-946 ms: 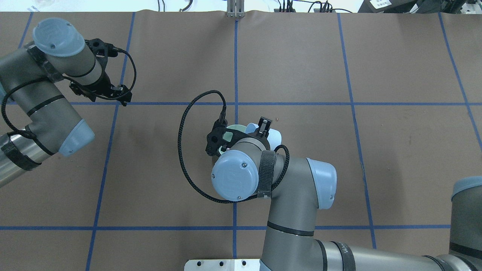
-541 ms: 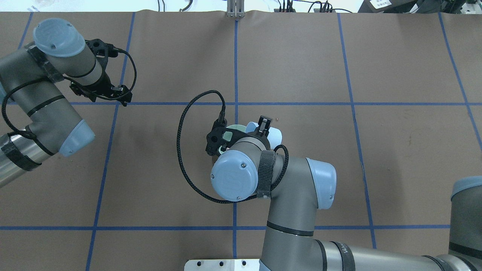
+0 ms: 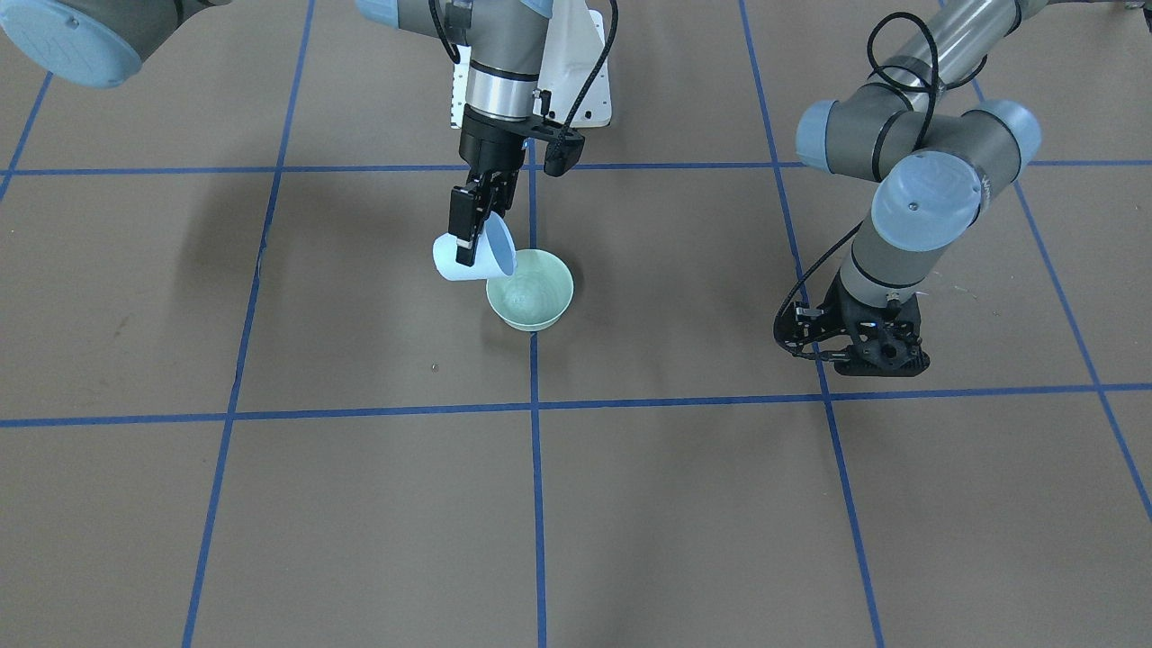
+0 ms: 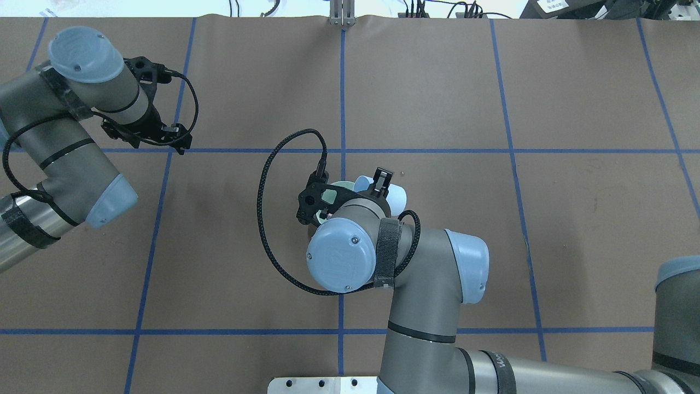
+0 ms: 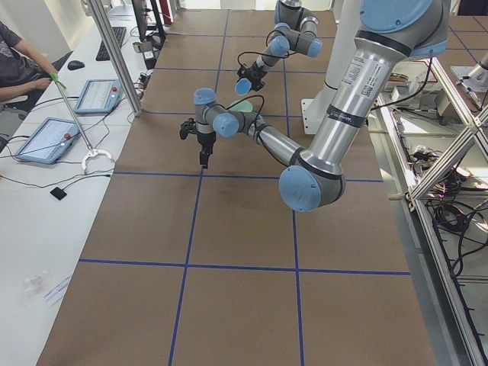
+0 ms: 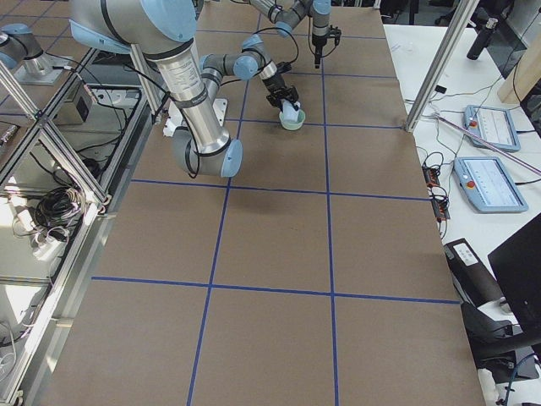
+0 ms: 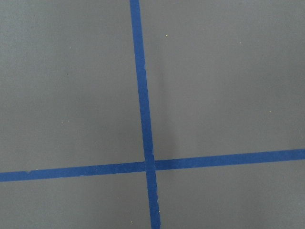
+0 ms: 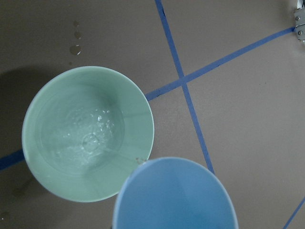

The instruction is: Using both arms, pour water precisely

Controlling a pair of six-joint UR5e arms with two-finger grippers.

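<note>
My right gripper (image 3: 468, 236) is shut on a light blue cup (image 3: 490, 254) and holds it tilted, its mouth over the rim of a pale green bowl (image 3: 533, 292). In the right wrist view the cup's (image 8: 176, 195) rim overlaps the bowl's (image 8: 128, 105) near edge. Water (image 8: 88, 138) shows as a rippled sheen with small bubbles on the bowl's bottom. In the overhead view the right wrist covers most of the cup (image 4: 398, 196) and the bowl (image 4: 342, 185). My left gripper (image 3: 868, 358) points down at the table far to the side, holding nothing; its fingers are open.
A few water drops (image 8: 75, 48) lie on the brown mat beside the bowl. Blue tape lines (image 7: 143, 114) cross under the left gripper. A white base plate (image 3: 576, 81) sits behind the bowl. Operator desks with tablets (image 5: 46, 137) line the table's far side.
My right wrist has turned slightly, tipping the blue cup a little more toward the bowl. The left arm has not moved.
</note>
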